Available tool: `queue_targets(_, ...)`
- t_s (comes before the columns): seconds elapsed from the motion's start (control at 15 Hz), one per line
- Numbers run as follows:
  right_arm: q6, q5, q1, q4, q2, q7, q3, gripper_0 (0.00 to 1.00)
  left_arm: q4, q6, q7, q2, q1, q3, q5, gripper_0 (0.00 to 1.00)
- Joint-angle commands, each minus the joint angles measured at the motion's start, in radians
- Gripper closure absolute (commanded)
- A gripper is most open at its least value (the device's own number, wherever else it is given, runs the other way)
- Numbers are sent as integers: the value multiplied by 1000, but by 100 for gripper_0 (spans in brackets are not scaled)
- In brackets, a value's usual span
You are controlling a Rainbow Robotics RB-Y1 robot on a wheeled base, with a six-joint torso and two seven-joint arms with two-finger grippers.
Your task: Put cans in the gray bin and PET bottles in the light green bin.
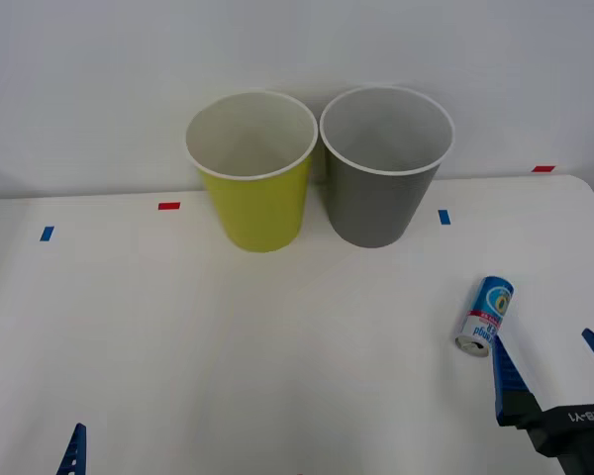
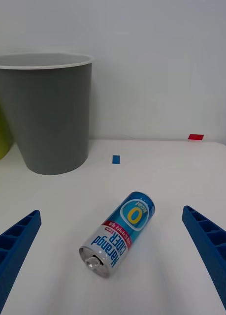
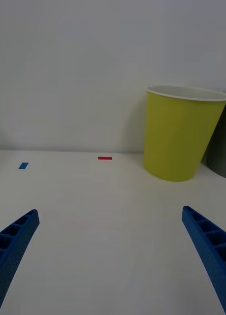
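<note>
Blue ribbed fingers of the left gripper (image 1: 25,450) peek up at the near left corner of the white table (image 1: 178,346). They are spread wide apart and hold nothing. This arm looks like it is just waiting there.

Next, at the far edge near the middle, stands the tall round yellow-green plastic bin (image 1: 253,173) with a white rim. It is upright with its mouth open to the top, so a bottle could drop straight in. I see no bottle on the table.

Right beside it, so close they seem to touch, stands the tall round dark gray plastic bin (image 1: 384,166), also upright and open. Short bits of red and blue tape (image 1: 168,206) are stuck on the table along the far side.

Then comes the small blue metal drink can (image 2: 118,233) with white and red marks. It lies on its side toward the near right corner, well apart from the gray bin. Its silver top points back at the robot.

Last, the right gripper (image 1: 552,361) sits at the near right corner, just behind the can. Its fingers are far apart with the can lined up between them. I think it is getting ready to grab the can and carry it to the gray bin.
</note>
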Motion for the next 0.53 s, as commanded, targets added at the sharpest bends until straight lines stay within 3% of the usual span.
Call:
queue_targets(0.07, 203, -7, -72, -64, 53, -5, -95, 0, 0, 0, 0, 0, 0, 0, 0, 0)
queue_targets(0.4, 554, 8, -263, -104, 138, -52, -212, 0, 0, 0, 0, 0, 0, 0, 0, 0)
queue_targets(0.53, 669, 25, -334, -112, 151, -166, -237, 0, 0, 0, 0, 0, 0, 0, 0, 0)
